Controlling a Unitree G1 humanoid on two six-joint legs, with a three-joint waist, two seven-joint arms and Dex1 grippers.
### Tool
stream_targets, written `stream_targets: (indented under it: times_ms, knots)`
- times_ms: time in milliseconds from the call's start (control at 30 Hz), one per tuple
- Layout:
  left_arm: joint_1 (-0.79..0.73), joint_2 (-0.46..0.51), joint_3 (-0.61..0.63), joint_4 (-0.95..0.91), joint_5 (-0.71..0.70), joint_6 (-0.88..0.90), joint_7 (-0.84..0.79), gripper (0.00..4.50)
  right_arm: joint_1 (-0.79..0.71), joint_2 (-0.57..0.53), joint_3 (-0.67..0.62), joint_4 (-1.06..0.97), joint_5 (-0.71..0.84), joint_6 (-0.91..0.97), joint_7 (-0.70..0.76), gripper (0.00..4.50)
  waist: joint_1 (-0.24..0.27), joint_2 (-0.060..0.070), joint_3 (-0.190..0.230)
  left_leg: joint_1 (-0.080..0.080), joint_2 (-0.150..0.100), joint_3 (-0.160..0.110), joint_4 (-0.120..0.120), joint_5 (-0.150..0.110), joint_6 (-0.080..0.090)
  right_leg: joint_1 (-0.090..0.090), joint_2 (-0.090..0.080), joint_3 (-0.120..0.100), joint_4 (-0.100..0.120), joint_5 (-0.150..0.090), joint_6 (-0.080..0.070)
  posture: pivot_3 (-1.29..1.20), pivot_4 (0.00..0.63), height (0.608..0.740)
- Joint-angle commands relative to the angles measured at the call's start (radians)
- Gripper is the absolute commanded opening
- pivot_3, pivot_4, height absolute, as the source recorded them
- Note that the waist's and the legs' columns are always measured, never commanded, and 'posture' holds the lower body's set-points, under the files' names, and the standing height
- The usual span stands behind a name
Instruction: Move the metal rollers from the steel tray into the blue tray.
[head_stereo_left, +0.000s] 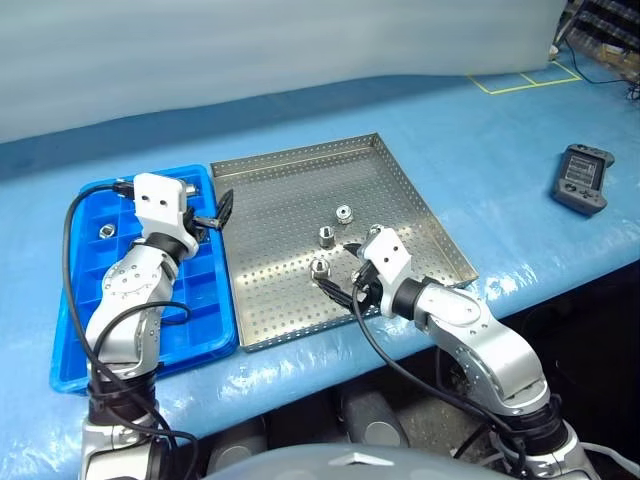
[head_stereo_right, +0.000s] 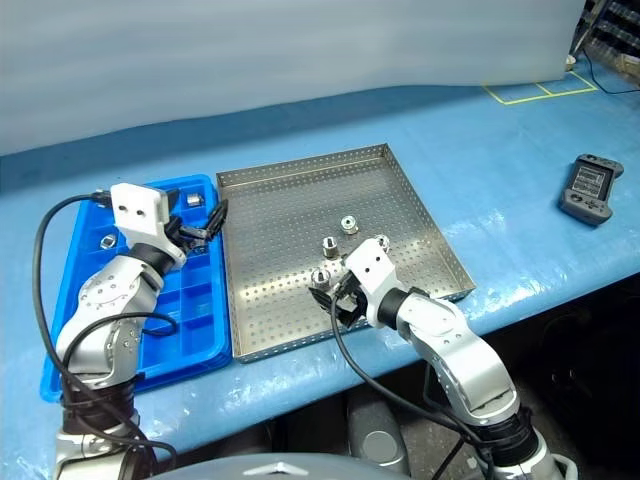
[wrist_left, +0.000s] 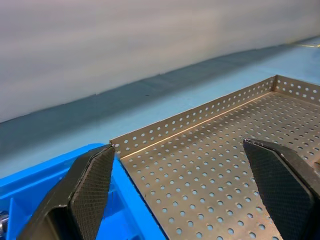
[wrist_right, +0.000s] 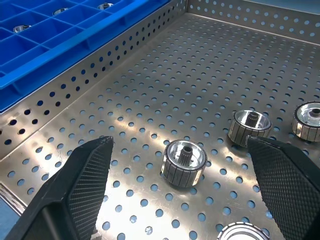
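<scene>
Closing on the nearest small shiny metal roller (wrist_right: 184, 162) is the risky bit: the right end effector (wrist_right: 180, 187) hangs just over it, black fingers spread wide with the roller between them, but a second roller (wrist_right: 249, 127) sits at its 2 o'clock, near one finger (wrist_right: 287, 187), and another (wrist_right: 243, 232) lies close at 5 o'clock. A slightly off descent could knock a neighbour rolling across the perforated silver steel tray (head_stereo_left: 290, 190), or pinch two at once. Four rollers remain, bunched near the tray's middle. The left end effector (head_stereo_left: 222, 213) is spread and empty over the seam between the steel tray and the bright blue compartmented plastic tray (head_stereo_left: 205, 320) at its 9 o'clock, where a few rollers (head_stereo_left: 105, 231) already sit. Both arms converging mid-desk could also clash.
</scene>
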Motion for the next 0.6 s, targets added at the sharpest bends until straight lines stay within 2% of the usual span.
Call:
stream_targets:
  times_ms: [33, 333, 600]
  knots:
    - [0.024, 0.010, 0.064, -0.059, -0.038, -0.002, 0.008, 4.47, -0.009, 0.008, -0.005, -0.035, 0.007, -0.007, -0.002, 4.50, 0.000, 0.000, 0.000, 0.000, 0.000, 0.000, 0.000, 0.000, 0.000, 0.000, 0.000, 0.000, 0.000, 0.000, 0.000, -0.16, 0.150, 0.740]
    - [0.143, 0.084, 0.202, -0.153, -0.086, 0.058, 0.022, 4.47, -0.021, 0.018, 0.022, -0.023, 0.009, -0.013, 0.010, 4.50, 0.007, 0.000, 0.000, 0.000, 0.000, 0.000, 0.000, 0.000, 0.000, 0.000, 0.000, 0.000, 0.000, 0.000, -0.001, -0.12, 0.150, 0.740]
    - [0.186, 0.112, 0.216, -0.173, -0.112, 0.093, 0.013, 4.47, -0.033, 0.032, 0.040, -0.010, 0.007, -0.015, 0.022, 4.50, 0.023, 0.000, 0.000, 0.000, 0.000, -0.001, 0.000, 0.000, 0.000, 0.000, 0.000, -0.001, 0.000, -0.001, -0.002, -0.11, 0.150, 0.740]
